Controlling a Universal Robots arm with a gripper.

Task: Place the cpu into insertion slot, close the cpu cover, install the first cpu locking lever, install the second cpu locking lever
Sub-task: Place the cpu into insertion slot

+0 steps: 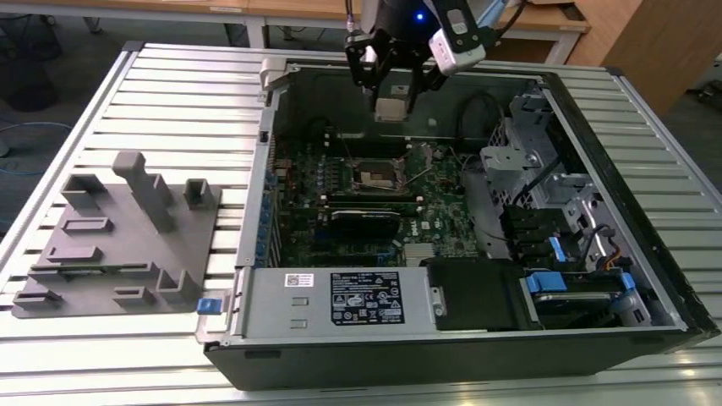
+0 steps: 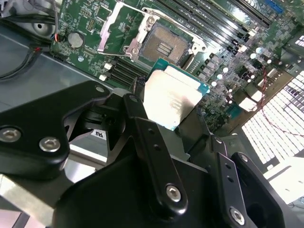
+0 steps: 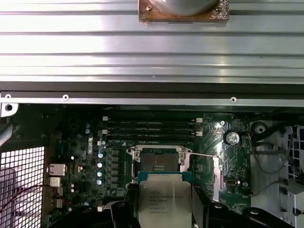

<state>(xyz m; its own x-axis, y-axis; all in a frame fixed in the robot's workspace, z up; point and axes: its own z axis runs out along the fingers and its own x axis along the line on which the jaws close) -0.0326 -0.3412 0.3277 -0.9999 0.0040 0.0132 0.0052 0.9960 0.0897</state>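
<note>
Nearest, a power supply point(image 1: 338, 296) lies along the near wall of the open computer case point(image 1: 451, 359), which rests on the slatted tabletop point(image 1: 169, 85). A grey fixture tray point(image 1: 113, 228) sits outside the case, on the exterior view's left.

Farther in, on the green circuit board point(image 1: 442, 211), the insertion slot point(image 1: 378, 175) is uncovered and bare, with its contact field exposed in the second wrist view. The cpu cover point(image 2: 111, 29) is swung up and open beside the slot.

Farthest, the tool point(image 1: 395, 89) hangs above the far part of the case. It is pinching the cpu point(image 1: 390, 108) by two opposite edges, metal top towards the wrist cameras. The chip is in the air, clear of the board and touching nothing else.

Governing relation: in both wrist views the slot lies just beyond the chip's leading edge. From the tool it therefore sits below and towards the near side. The chip's edges appear roughly parallel to the slot's rim. Judged status: placement not yet made; cover and both levers not yet closed.
</note>
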